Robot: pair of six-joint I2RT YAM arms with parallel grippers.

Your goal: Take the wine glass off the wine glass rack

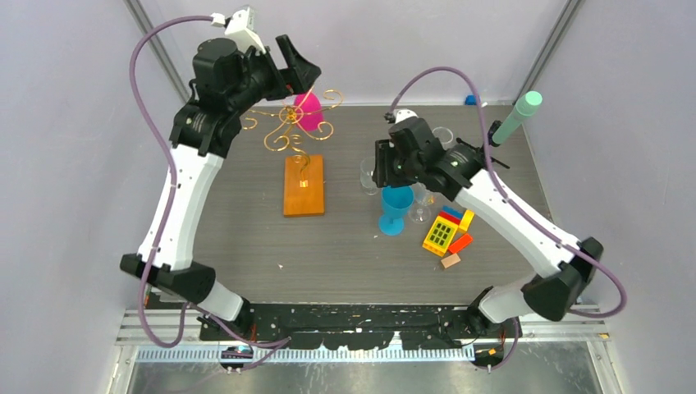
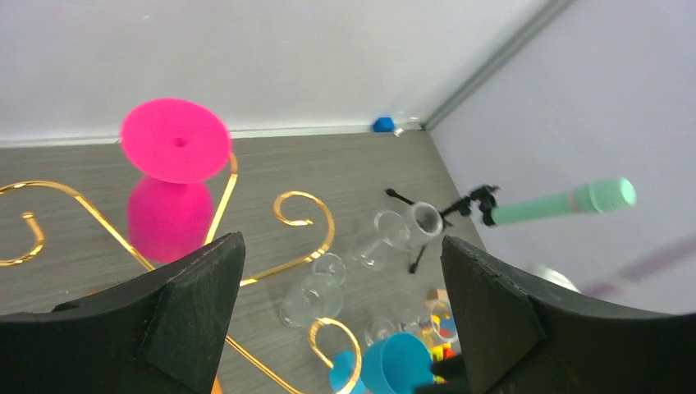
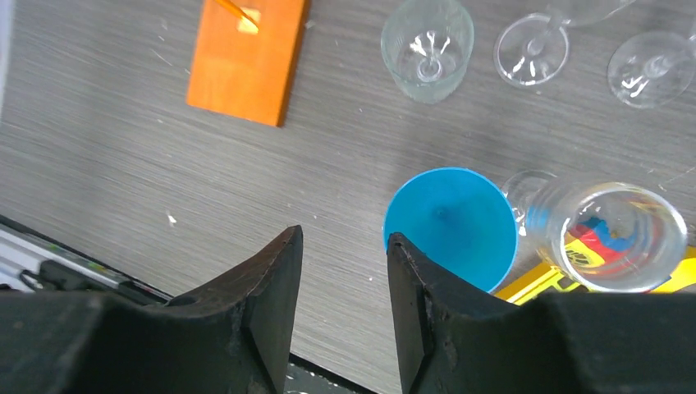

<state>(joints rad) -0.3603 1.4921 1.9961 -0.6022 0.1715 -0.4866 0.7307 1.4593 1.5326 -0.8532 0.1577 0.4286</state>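
A pink wine glass (image 1: 309,112) hangs upside down in the gold wire wine glass rack (image 1: 283,131), foot (image 2: 175,139) up and bowl below. The rack's post rises from an orange-brown wooden base (image 1: 304,185). My left gripper (image 1: 299,70) hovers in front of the rack's top, open wide and empty. In the left wrist view the pink glass sits up and left of the left gripper (image 2: 342,240). My right gripper (image 3: 345,234) is open above the table with nothing between its fingers. A blue wine glass (image 3: 451,226) stands upright just right of it.
Several clear glasses (image 3: 427,45) stand or lie right of the wooden base (image 3: 246,61). Coloured toy blocks (image 1: 447,231) lie beside the blue glass (image 1: 396,209). A small black tripod with a mint-green tip (image 1: 517,117) stands at the back right. Grey walls close in on both sides.
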